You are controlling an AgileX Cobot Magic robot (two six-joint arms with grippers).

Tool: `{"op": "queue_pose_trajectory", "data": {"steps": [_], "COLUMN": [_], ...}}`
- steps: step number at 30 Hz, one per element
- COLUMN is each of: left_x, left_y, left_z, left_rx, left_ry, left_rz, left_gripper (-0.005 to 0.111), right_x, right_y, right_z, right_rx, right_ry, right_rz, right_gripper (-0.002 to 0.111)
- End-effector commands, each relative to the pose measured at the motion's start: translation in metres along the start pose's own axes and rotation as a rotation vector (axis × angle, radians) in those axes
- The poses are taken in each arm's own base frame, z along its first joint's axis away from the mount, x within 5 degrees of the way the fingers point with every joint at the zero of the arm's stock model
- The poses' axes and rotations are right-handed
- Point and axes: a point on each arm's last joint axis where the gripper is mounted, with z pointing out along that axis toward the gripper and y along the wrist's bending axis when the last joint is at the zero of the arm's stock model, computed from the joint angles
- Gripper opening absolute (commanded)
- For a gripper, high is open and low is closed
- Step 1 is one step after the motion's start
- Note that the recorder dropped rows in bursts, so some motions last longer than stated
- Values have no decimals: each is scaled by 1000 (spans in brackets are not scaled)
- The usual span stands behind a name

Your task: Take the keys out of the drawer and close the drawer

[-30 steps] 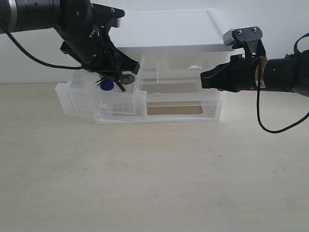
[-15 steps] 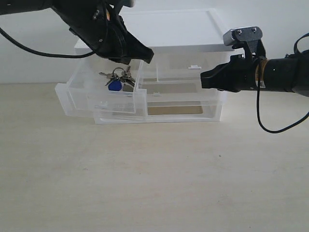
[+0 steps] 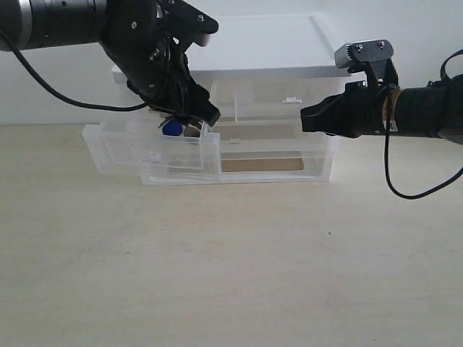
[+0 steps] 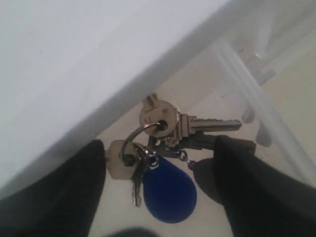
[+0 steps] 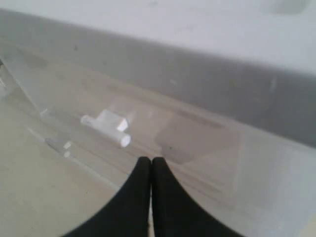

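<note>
The keys [image 4: 163, 133], silver ones on a ring with a blue oval tag [image 4: 168, 195] and a dark fob, lie on the floor of the pulled-out upper left drawer [image 3: 116, 148]. In the exterior view only the blue tag [image 3: 171, 128] shows clearly under the arm. My left gripper [image 4: 159, 147] [image 3: 182, 116] reaches down into the drawer, open, with its two black fingers [image 4: 54, 197] either side of the bunch and close against it. My right gripper [image 3: 305, 119] [image 5: 150, 162] is shut on nothing, hanging just in front of the upper right drawer.
The drawer unit [image 3: 253, 43] has a white top and stands at the table's back against the wall. Its upper right drawer, with tab handle [image 5: 106, 123], and the full-width lower drawer [image 3: 275, 166] are pushed in. The open drawer's clear wall [image 4: 261, 108] runs beside the keys.
The left gripper rose above the drawer, then came back down over the keys. The keys shifted a little to the right. The right arm has not moved.
</note>
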Motion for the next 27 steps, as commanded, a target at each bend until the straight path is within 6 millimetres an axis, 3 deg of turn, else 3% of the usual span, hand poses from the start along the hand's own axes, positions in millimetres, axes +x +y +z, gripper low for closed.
{"op": "queue_pose_trajectory", "data": {"steps": [1, 4, 6, 11, 17, 22, 27], "left_x": [-6, -8, -8, 0, 5, -1, 0], "left_y": [2, 4, 6, 14, 16, 18, 16], "left_z": [3, 6, 6, 8, 6, -2, -1], "left_rx": [-28, -46, -49, -58, -58, -64, -57], "left_ry": [-62, -89, -87, -22, 37, -21, -9], "left_rz": [139, 169, 165, 152, 166, 172, 484], "left_gripper": [57, 54, 47, 5, 4, 4, 12], "right_x": [-6, -6, -6, -6, -6, -6, -6], "right_y": [-15, -15, -15, -15, -15, -15, -15], "right_z": [-3, -3, -3, -3, -3, -3, -3], "right_rx": [92, 92, 94, 95, 97, 97, 97], "right_ry": [-23, -23, -22, -21, -20, -20, -20], "right_rz": [66, 66, 63, 63, 63, 61, 61], "right_gripper": [0, 0, 0, 0, 0, 0, 0]}}
